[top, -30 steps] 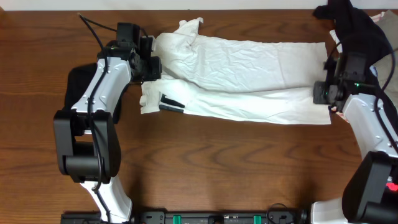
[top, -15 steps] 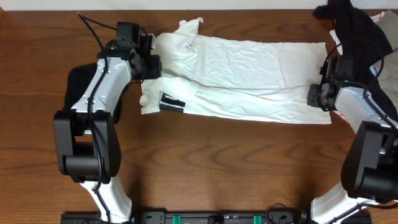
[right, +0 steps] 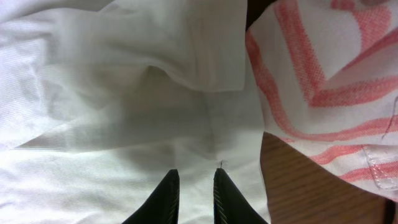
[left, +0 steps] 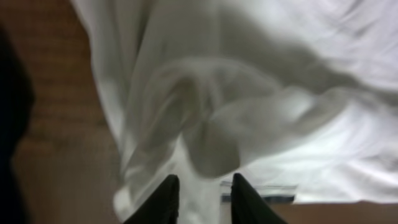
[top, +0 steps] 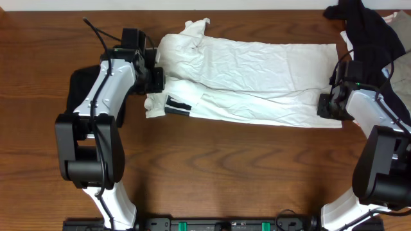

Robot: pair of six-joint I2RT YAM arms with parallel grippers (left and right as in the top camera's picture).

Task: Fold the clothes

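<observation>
A large wrinkled white shirt (top: 257,77) lies spread across the far middle of the table, with a small black stripe mark (top: 178,106) near its left end. My left gripper (top: 157,80) is at the shirt's left end. In the left wrist view its jaws (left: 200,199) are partly open and empty above the shirt (left: 280,93). My right gripper (top: 326,106) is at the shirt's right edge. In the right wrist view its jaws (right: 191,196) are nearly together on the shirt (right: 93,124).
A black garment (top: 366,29) is piled at the far right corner over a pale one (top: 395,19). A red-striped white garment (right: 323,74) lies just right of the shirt's edge. A dark cloth (top: 80,90) lies under my left arm.
My right gripper has moved left and down onto the shirt's right edge. My left gripper has shifted slightly toward me, and the shirt's left end has bunched a little.
</observation>
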